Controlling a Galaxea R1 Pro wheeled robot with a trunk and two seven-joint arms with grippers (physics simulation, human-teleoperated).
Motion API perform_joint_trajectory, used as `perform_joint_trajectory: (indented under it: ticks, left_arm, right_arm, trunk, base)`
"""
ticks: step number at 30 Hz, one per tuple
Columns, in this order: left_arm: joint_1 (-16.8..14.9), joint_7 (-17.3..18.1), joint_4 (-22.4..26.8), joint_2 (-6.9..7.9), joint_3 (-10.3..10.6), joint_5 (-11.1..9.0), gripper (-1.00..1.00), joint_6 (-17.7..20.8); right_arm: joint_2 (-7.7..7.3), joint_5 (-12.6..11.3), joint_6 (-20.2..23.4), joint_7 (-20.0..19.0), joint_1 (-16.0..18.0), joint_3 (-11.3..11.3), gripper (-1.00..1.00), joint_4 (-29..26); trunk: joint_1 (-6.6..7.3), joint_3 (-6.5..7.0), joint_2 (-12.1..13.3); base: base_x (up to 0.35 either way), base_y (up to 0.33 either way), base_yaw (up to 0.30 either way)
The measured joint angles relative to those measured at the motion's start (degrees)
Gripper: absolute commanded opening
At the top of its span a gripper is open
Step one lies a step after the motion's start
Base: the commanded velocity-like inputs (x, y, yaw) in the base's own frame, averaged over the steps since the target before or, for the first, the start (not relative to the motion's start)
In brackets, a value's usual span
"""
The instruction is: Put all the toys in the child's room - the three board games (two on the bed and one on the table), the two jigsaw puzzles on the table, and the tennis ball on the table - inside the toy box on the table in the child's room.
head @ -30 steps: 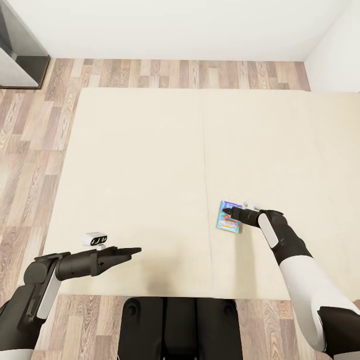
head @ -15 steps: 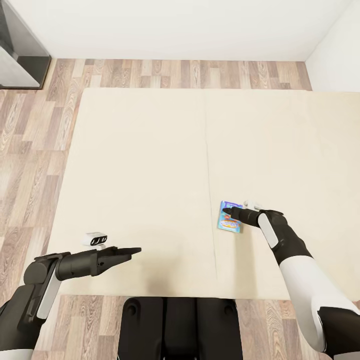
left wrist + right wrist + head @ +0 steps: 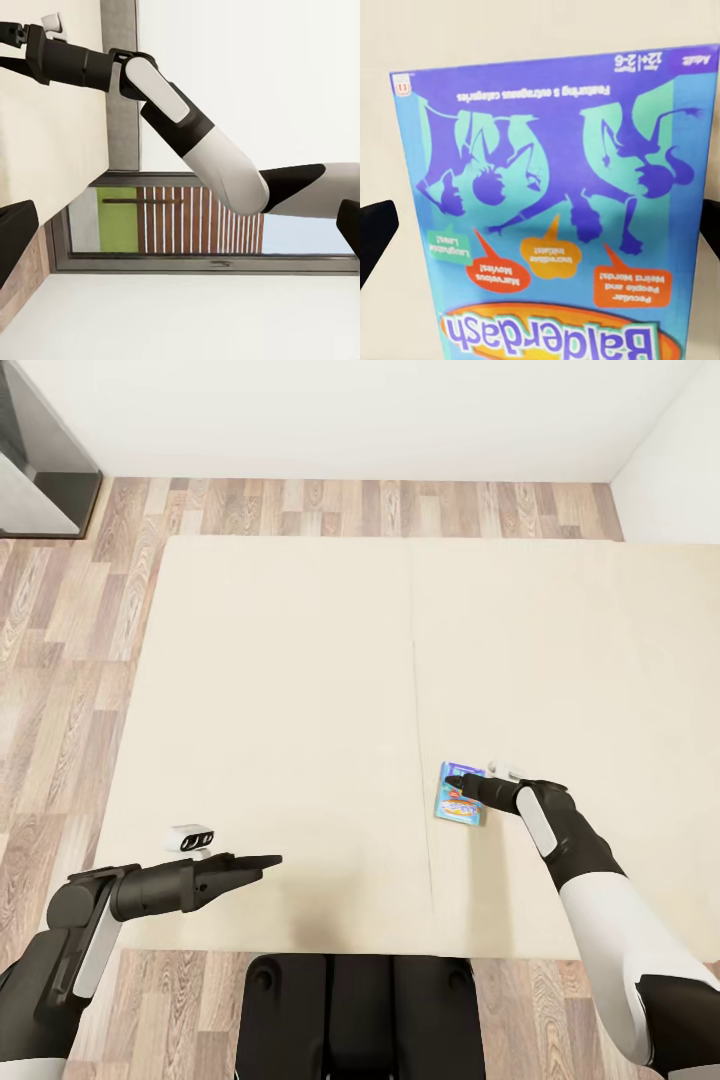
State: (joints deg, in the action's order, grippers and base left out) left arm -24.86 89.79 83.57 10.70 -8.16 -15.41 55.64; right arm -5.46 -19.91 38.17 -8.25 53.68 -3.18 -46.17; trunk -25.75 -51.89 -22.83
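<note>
Blue board game (image 3: pixel 459 794) lies flat on the cream bed (image 3: pixel 300 710) under the right gripper (image 3: pixel 458 790), whose spread fingers straddle it ungrasped, while the left gripper (image 3: pixel 262 864) hangs apart, its state unclear.

Bare bed (image 3: pixel 290 690) is stretching wide around the game (image 3: pixel 459 793), leaving open approach from every side but the right, where the right gripper (image 3: pixel 462 789) is reaching in. Its fingers (image 3: pixel 375 232) are flanking the box, spread wide. The left gripper (image 3: pixel 262 863) is hanging well apart.
</note>
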Motion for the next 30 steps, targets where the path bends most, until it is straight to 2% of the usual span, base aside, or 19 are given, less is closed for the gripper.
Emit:
perform_joint_trajectory:
  ticks: [30]
  left_arm:
    - [0.0, 0.0, 0.0, 0.01, 0.0, 0.0, 1.0, 0.0]
  right_arm:
    - [0.05, 0.0, 0.6, 0.1, 0.0, 0.0, 1.0, -0.8]
  trunk:
    - [0.0, 0.0, 0.0]
  base:
    - [0.0, 0.046, 0.0]
